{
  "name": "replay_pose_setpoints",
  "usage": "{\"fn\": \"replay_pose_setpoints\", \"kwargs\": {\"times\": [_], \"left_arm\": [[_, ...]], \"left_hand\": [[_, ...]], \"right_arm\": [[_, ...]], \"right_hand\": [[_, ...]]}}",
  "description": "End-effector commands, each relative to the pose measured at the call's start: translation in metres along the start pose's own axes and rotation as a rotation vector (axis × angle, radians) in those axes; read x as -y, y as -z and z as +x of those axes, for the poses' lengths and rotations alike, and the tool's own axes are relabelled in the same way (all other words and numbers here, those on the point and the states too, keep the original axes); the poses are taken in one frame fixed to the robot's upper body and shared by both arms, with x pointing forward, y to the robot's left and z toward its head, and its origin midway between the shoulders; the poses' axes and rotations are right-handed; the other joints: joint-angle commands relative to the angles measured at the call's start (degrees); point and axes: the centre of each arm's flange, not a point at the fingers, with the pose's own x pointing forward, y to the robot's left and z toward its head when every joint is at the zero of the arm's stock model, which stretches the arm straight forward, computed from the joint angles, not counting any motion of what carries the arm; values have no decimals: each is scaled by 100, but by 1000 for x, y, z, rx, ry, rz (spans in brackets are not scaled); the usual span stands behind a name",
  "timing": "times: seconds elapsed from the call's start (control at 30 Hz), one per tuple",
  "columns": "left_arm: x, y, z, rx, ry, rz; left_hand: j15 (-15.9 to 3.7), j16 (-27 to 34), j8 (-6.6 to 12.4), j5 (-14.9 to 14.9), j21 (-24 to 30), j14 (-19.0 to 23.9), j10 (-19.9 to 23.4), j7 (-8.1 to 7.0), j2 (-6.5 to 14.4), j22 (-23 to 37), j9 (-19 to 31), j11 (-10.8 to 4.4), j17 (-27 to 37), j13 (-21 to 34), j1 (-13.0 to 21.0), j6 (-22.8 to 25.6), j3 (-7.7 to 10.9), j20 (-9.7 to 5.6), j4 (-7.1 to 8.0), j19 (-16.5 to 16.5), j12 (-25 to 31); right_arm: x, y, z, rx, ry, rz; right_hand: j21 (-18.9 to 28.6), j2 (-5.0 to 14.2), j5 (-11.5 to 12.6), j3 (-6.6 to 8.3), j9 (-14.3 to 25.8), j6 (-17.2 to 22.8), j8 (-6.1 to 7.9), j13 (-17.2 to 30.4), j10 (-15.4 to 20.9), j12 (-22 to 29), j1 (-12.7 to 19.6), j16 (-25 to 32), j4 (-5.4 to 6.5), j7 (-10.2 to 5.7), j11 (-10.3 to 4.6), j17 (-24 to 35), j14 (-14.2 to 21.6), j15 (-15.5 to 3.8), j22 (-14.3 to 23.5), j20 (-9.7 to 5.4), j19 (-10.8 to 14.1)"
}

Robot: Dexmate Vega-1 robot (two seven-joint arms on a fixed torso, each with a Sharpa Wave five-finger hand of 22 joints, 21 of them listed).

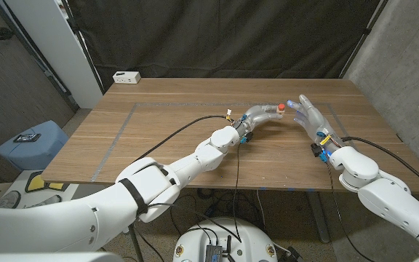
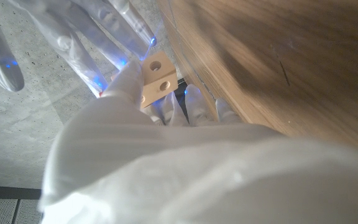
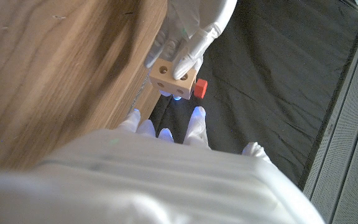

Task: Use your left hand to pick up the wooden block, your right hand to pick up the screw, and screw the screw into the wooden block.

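Observation:
My left hand (image 1: 257, 116) holds the wooden block (image 3: 174, 76) above the table's middle right, fingertips pinching it by its sides. The block is a light cube with round holes (image 2: 156, 78). A red screw (image 3: 200, 88) sticks up out of the block's top; its red head also shows in the head view (image 1: 280, 108). My right hand (image 1: 310, 120) stands just beside it with fingers spread and nothing in them. Its fingertips (image 3: 197, 115) hover close to the screw with a small gap.
The wooden table (image 1: 166, 138) carries grey tape lines on its left half. A white box (image 1: 126, 76) sits at the back left corner. A blue stool (image 1: 31, 142) stands off the table's left side. Cables trail from both wrists.

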Motion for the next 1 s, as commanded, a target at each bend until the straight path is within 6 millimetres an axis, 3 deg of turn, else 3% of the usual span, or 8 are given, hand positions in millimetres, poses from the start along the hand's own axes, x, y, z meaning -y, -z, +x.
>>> {"fn": "replay_pose_setpoints", "kwargs": {"times": [0.03,1.0], "left_arm": [[0,1,0,-3,0,-2],[0,3,2,-13,-4,-11]], "left_hand": [[-324,24,18,6,54,82,165,-21,-25,28,12,-99,9,38,3,40,-25,-2,-2,-1,41],[-318,29,-7,-17,49,68,156,-96,-29,28,9,-99,17,51,9,5,-66,11,27,-11,54]], "right_arm": [[-2,2,10,15,-13,6],[-7,12,20,8,-28,33]], "right_hand": [[-14,16,27,4,11,-35,-17,11,-351,-17,51,-15,8,-32,25,17,-772,-21,11,-13,-7],[-31,10,37,-1,12,-19,25,11,-391,-24,45,-21,15,-96,7,20,-788,-20,12,-22,-50]]}}
